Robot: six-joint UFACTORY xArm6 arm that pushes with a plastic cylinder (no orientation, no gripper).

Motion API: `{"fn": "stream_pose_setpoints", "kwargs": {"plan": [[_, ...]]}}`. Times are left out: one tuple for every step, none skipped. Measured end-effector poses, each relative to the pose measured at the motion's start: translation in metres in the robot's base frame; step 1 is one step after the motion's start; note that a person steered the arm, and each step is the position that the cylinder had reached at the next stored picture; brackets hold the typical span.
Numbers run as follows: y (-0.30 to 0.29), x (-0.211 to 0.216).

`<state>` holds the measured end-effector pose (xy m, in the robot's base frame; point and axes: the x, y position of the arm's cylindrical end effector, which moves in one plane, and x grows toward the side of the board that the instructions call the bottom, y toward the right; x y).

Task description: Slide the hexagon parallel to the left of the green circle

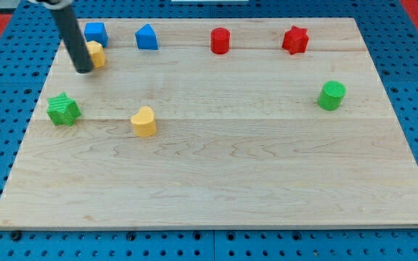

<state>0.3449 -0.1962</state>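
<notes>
A yellow hexagon block (96, 54) lies near the view's top left of the wooden board (216, 181). My tip (83, 70) rests just at its lower left, touching or nearly touching it, and the rod hides part of its left side. The green circle (332, 95) stands far off at the view's right, about mid-height.
A blue block (96, 32) sits just above the hexagon, and a blue triangular block (146, 37) to its right. A red cylinder-like block (220, 40) and a red star (294, 40) line the top. A green star (63, 109) and a yellow heart (144, 121) lie at lower left.
</notes>
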Motion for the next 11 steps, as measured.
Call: {"fn": "stream_pose_setpoints", "kwargs": {"plan": [[-0.033, 0.013], [-0.071, 0.011], [-0.079, -0.044], [-0.072, -0.07], [0.026, -0.034], [0.133, -0.018], [0.221, -0.009], [0.179, -0.026], [0.11, -0.037], [0.072, -0.007], [0.116, 0.035]]}}
